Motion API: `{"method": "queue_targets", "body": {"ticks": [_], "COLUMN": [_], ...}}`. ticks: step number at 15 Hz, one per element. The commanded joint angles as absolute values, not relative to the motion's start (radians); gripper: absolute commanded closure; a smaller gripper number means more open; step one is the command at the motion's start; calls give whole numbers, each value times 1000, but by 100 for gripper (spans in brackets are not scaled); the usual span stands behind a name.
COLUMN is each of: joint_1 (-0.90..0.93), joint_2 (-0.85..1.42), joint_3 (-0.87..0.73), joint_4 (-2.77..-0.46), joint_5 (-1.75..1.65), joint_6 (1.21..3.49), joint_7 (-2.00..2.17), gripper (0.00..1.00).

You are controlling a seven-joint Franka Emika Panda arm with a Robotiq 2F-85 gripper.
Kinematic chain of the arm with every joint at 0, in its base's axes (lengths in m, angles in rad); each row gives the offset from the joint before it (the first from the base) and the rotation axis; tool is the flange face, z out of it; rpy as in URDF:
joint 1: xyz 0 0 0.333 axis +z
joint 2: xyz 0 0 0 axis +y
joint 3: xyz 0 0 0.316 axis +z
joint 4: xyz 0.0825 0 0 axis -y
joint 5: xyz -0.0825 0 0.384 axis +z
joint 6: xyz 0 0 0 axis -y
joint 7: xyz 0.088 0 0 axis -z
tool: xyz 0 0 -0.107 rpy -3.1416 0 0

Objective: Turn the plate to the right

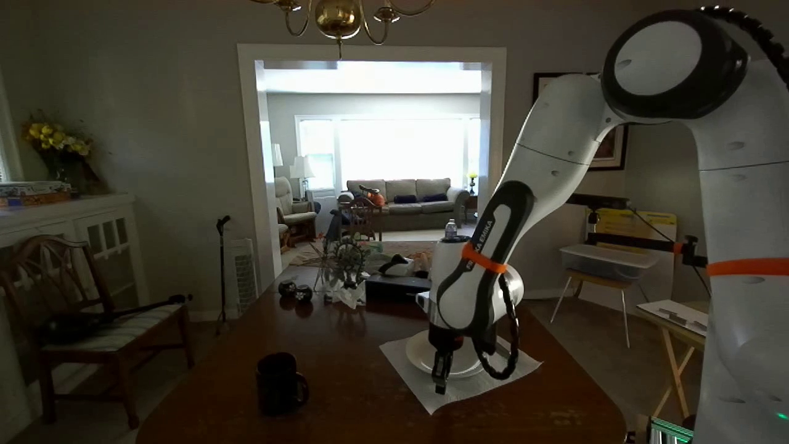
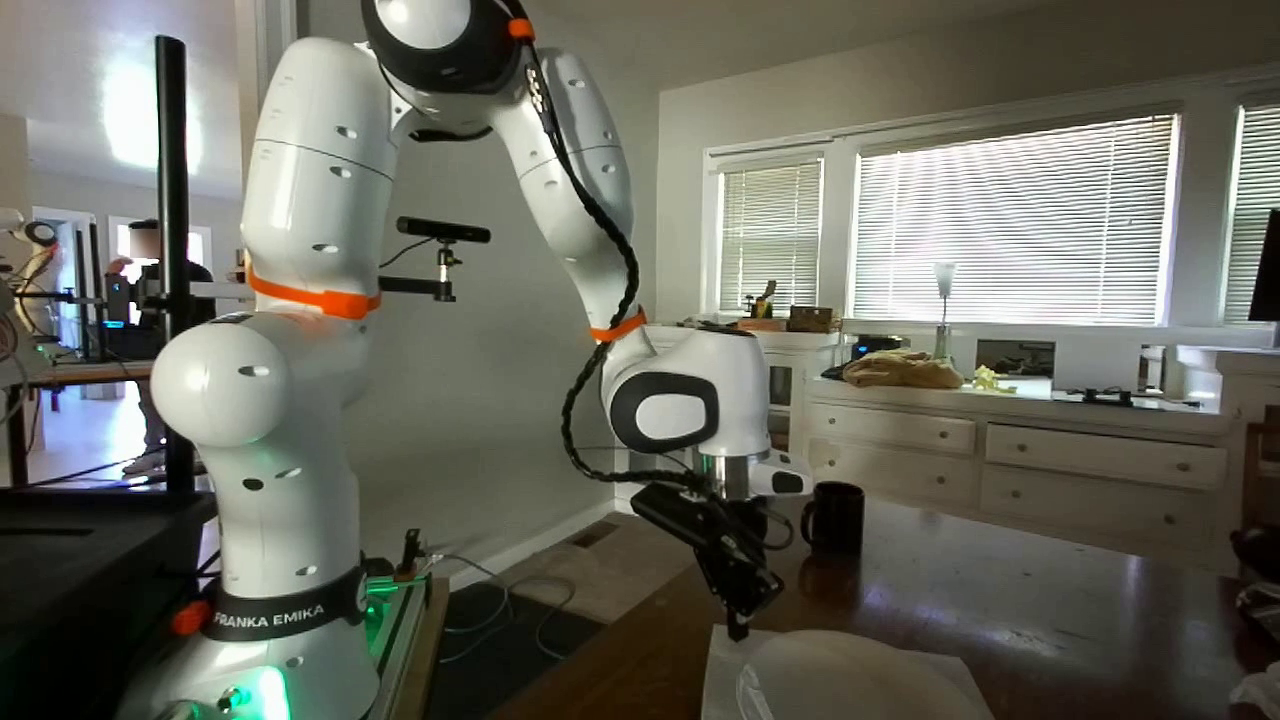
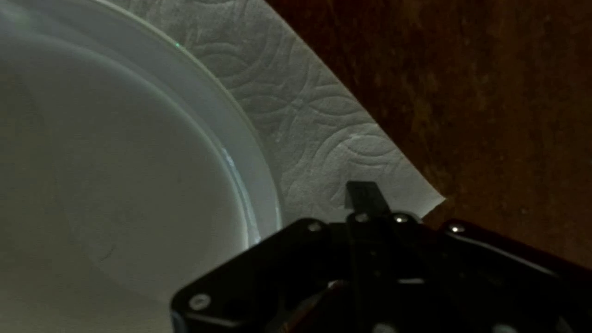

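While the white plate (image 3: 138,175) sits on an embossed paper towel (image 3: 300,106), itself spread over the brown wooden tabletop (image 1: 333,376), the robot's hand (image 1: 440,386) points downward just outside the plate's rim. Its black fingers (image 3: 364,196) are clenched together with nothing held between them. As the wrist view shows, their tips lie over the towel, with a strip of it separating them from the plate, so hand and plate are apart; I cannot tell whether the tips touch the towel. Part of the plate is hidden behind the arm (image 1: 551,145) in an exterior view. Well apart from the plate, a dark mug (image 1: 276,383) stands upright on the same tabletop, its handle showing in both exterior views. Beyond the plate, in an exterior view, rests a long black box (image 1: 396,290), and farther off, to the left of the plate, two small round dark ornaments (image 1: 302,293) sit just beside each other.
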State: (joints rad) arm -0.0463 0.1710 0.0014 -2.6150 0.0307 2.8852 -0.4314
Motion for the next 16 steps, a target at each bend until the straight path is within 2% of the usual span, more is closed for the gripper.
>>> {"method": "queue_targets", "body": {"ticks": [1, 16], "joint_1": [-41, -175], "joint_2": [227, 255], "joint_3": [1, 123], "joint_4": [-2601, -2632], "joint_5": [-38, 31], "joint_6": [2960, 2933], "joint_7": [-353, -446], "gripper": [100, 100]}}
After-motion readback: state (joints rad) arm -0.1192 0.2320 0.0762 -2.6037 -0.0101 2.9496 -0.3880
